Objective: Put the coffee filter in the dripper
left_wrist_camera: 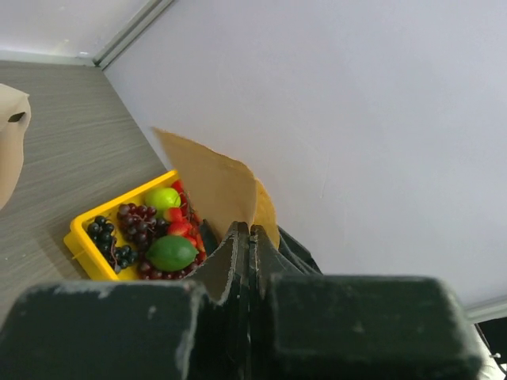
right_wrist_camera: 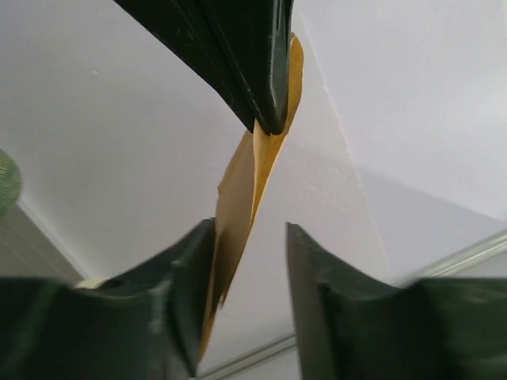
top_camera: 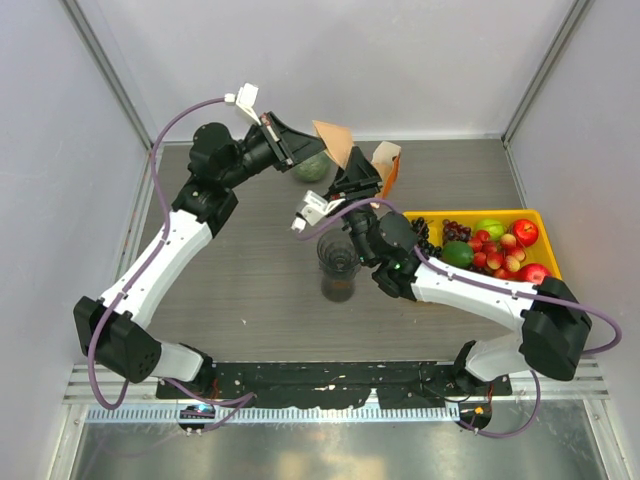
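Holding the filter (left_wrist_camera: pixel 214 182) by one edge, the left gripper (left_wrist_camera: pixel 249 233) has its jaws pressed together on the paper. The sheet stands out beyond the tips, flat and folded, not opened to a cone. The right gripper (right_wrist_camera: pixel 249 237) is just under it. Its jaws stand a little apart, and the lower corner of the filter hangs between them, lying against one finger (right_wrist_camera: pixel 186 285) while the other side shows a free gap. So the right jaws pinch nothing, I think.

The dripper (top_camera: pixel 338 255) is, as far as I can tell, the dark see-through cone well apart from the left jaws, back toward the arm bases and close beside the right wrist. It seems to sit on a glass jug (top_camera: pixel 338 290), but the top view is not sharp enough to be sure.

To do this step well, the right jaws should first move straight away from the paper, so that they do not drag the corner. Then the left jaws must carry the filter over the rim with its point downward. A flat filter will probably lie across the rim, so it needs opening or a soft push from the free jaws. The paper is thin, and a fast move can bend it or slip it from the grip.
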`<state>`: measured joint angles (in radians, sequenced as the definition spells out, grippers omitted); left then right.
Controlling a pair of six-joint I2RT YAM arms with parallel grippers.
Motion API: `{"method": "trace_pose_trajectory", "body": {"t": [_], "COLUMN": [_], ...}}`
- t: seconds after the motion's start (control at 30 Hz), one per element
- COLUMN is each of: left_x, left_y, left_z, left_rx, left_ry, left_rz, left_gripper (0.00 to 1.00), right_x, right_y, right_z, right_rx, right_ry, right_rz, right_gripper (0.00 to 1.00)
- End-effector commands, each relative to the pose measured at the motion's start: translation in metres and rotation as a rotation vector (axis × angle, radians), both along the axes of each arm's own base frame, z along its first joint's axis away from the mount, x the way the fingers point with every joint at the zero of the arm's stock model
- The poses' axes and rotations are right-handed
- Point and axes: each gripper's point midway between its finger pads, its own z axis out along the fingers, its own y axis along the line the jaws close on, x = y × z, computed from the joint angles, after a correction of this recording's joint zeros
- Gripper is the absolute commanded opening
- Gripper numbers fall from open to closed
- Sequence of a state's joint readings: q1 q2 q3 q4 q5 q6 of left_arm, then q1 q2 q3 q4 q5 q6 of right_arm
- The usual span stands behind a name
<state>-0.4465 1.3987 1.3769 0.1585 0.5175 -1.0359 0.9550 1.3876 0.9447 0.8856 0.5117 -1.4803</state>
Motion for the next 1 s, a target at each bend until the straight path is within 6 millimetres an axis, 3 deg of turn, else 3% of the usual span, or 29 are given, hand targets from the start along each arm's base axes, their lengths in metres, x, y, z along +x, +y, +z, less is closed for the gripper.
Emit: {"method": "trace_pose_trajectory", "body": {"t": [0.0,0.1,0.17,0.2,0.23,0.27,0.33,0.37,0.4,0.43,0.47,0.5,0.53,0.57,0.6,0.7,0.83,0.97], "left_x": [0.001,0.006,0.004,0.003,0.000,-0.004,-0.015,-0.021,-0.028,-0.036,-0.043,-0.052,-0.060,-0.069,-0.077,-0.091,-0.105,-0.122], "left_y": [0.014,0.019,0.019,0.018,0.017,0.016,0.013,0.012,0.012,0.010,0.010,0.009,0.008,0.007,0.007,0.009,0.011,0.011], "left_z": [0.020,0.018,0.018,0.015,0.014,0.012,0.014,0.014,0.016,0.017,0.018,0.020,0.020,0.020,0.018,0.011,0.003,-0.002], "left_rx": [0.015,0.056,0.093,0.108,0.121,0.128,0.129,0.131,0.137,0.143,0.151,0.157,0.170,0.184,0.199,0.257,0.347,0.427], "left_ry": [-0.098,-0.109,-0.133,-0.140,-0.153,-0.159,-0.203,-0.229,-0.261,-0.298,-0.331,-0.380,-0.422,-0.464,-0.500,-0.566,-0.665,-0.838], "left_rz": [0.040,0.044,0.029,0.013,-0.005,-0.028,-0.085,-0.118,-0.149,-0.192,-0.232,-0.284,-0.334,-0.387,-0.432,-0.503,-0.544,-0.578], "left_gripper": [0.00,0.00,0.00,0.00,0.00,0.00,0.00,0.00,0.00,0.00,0.00,0.00,0.00,0.00,0.00,0.00,0.00,0.00], "right_x": [-0.014,-0.024,-0.038,-0.045,-0.055,-0.065,-0.083,-0.082,-0.090,-0.079,-0.087,-0.071,-0.085,-0.072,-0.083,-0.082,-0.107,-0.121], "right_y": [-0.016,-0.016,-0.017,-0.010,-0.016,-0.009,-0.014,-0.027,-0.023,-0.037,-0.034,-0.049,-0.043,-0.053,-0.048,-0.057,-0.056,-0.053], "right_z": [0.026,0.017,0.005,0.002,0.000,-0.005,-0.005,0.000,0.003,0.003,0.006,0.003,0.019,0.010,0.018,0.007,0.004,-0.008], "right_rx": [0.158,0.182,0.177,0.210,0.211,0.252,0.321,0.349,0.418,0.457,0.510,0.559,0.548,0.568,0.525,0.357,0.200,0.160], "right_ry": [0.028,0.101,0.245,0.302,0.368,0.450,0.585,0.635,0.722,0.781,0.875,0.946,1.002,1.062,1.086,1.056,1.034,1.128], "right_rz": [0.054,0.140,0.227,0.306,0.338,0.434,0.547,0.556,0.636,0.600,0.680,0.628,0.736,0.704,0.786,0.774,0.849,0.856], "right_gripper": [0.55,0.82,0.93,0.96,0.98,0.96,0.96,0.96,0.96,0.96,0.96,0.96,0.96,0.96,0.96,0.95,0.95,0.95]}}
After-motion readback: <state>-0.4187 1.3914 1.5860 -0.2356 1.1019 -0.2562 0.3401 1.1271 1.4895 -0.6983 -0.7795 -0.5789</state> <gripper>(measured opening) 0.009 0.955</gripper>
